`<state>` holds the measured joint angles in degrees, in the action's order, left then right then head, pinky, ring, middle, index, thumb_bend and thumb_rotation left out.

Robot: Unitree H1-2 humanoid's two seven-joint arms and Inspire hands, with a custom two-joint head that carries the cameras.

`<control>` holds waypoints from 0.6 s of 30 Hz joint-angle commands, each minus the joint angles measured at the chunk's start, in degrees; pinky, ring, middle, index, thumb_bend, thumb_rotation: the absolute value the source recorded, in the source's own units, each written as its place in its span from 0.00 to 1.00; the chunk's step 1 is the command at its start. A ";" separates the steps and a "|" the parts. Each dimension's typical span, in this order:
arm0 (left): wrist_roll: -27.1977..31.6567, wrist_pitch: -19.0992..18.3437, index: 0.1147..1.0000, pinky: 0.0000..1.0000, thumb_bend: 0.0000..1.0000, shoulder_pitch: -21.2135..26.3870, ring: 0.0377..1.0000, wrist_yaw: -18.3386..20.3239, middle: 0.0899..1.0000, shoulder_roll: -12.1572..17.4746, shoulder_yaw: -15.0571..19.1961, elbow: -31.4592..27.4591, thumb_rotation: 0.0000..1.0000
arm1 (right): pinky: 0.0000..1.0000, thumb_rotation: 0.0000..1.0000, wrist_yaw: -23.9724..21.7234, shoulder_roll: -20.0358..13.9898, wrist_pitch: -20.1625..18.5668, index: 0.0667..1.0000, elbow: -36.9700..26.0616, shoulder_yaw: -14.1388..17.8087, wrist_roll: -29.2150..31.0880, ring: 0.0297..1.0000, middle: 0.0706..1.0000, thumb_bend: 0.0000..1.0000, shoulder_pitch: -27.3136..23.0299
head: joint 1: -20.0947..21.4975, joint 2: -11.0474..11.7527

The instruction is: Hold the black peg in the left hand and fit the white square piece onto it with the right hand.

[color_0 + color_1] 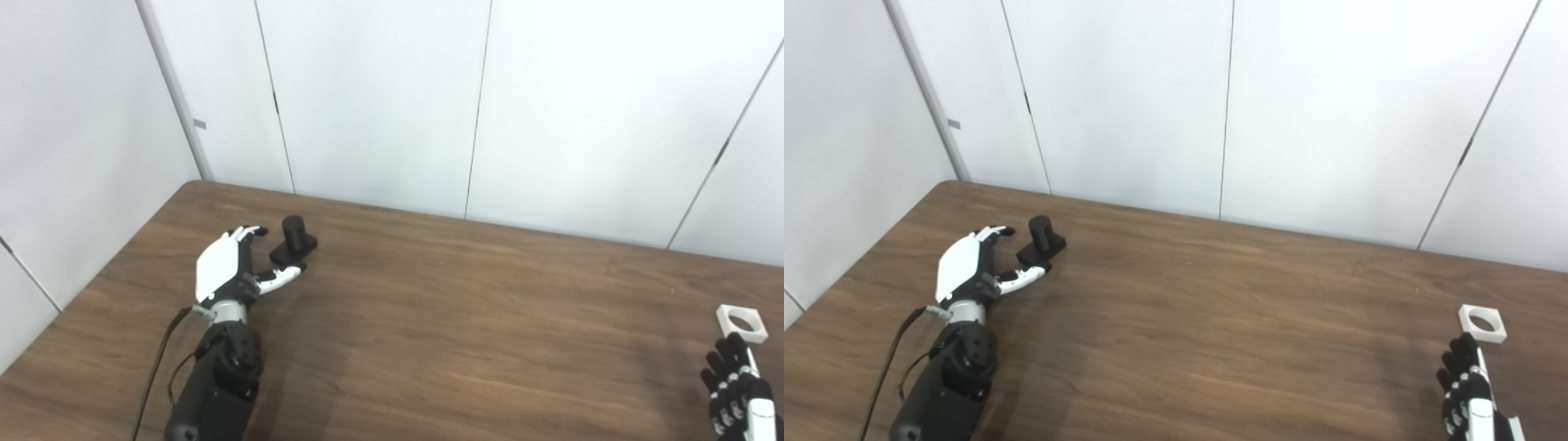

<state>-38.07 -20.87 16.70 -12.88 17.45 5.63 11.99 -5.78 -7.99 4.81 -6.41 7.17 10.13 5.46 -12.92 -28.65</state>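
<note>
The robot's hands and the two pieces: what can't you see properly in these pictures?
- Right hand: both views cut it off at the bottom edge, so its palm and thumb are missing.
- Left hand: seen from the back; its palm side is hidden, so contact with the black peg is unclear.
- White square piece: too small to judge its hole's depth.
</note>
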 commanded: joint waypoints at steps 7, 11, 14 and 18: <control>-0.19 -0.76 0.79 1.00 0.87 6.02 0.97 -2.38 0.91 3.24 -2.43 4.28 0.40 | 1.00 1.00 0.52 1.72 0.38 1.00 1.36 -0.43 -0.03 0.99 0.99 0.38 1.77 | 0.26 -0.13; 0.45 -1.00 0.78 1.00 0.87 7.29 0.98 -2.00 0.91 3.70 -3.03 6.16 0.42 | 1.00 1.00 0.82 2.00 0.06 1.00 0.99 -0.50 -0.44 0.98 0.99 0.37 1.85 | 0.64 -0.21; 0.43 -1.50 0.78 1.00 0.87 8.20 0.98 -2.12 0.91 3.89 -3.63 7.80 0.42 | 1.00 1.00 0.82 2.01 0.54 0.99 1.27 -0.52 -0.58 0.98 0.99 0.36 1.88 | 0.71 -0.24; 0.25 -2.90 0.77 1.00 0.87 9.37 0.98 -2.67 0.91 4.00 -4.43 9.90 0.41 | 1.00 1.00 0.59 1.81 0.81 1.00 1.18 -0.70 -0.71 0.98 0.99 0.37 2.03 | 0.80 -0.41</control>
<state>-36.87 -23.71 22.75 -13.45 19.44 1.37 22.22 -5.27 -7.64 4.73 -6.72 7.22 9.23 5.56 -12.04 -29.00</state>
